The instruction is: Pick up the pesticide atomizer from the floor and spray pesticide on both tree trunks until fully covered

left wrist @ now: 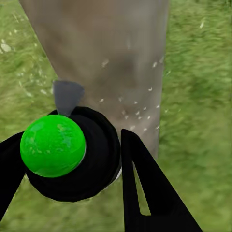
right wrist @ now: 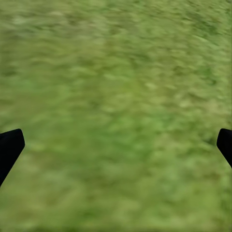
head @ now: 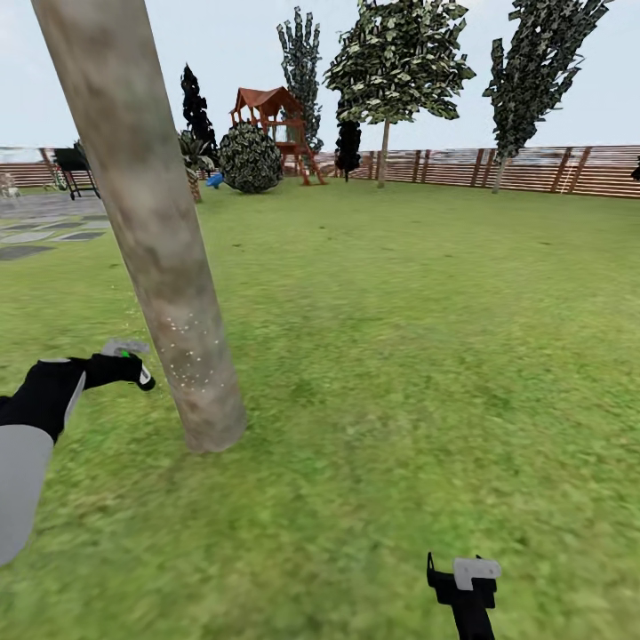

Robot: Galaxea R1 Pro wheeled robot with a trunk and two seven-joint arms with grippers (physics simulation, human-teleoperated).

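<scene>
A thick pale grey-brown tree trunk (head: 151,231) leans across the left of the head view and rises from the lawn. Pale specks of pesticide (head: 188,356) dot its lower part, also seen on the tree trunk (left wrist: 116,63) in the left wrist view. My left gripper (head: 132,363) is shut on the pesticide atomizer (left wrist: 72,154), a black body with a bright green ball and a grey nozzle pointing at the trunk. My right gripper (head: 462,573) hangs open over bare grass at the lower right. Another tall tree (head: 396,62) stands by the far fence.
Green lawn (head: 409,356) stretches to a brown slatted fence (head: 533,169). Far back stand a round bush (head: 251,158), a red-roofed play tower (head: 277,124), a thin black tree (head: 194,107) and more trees (head: 533,80). Grey paving stones (head: 44,231) lie at the left.
</scene>
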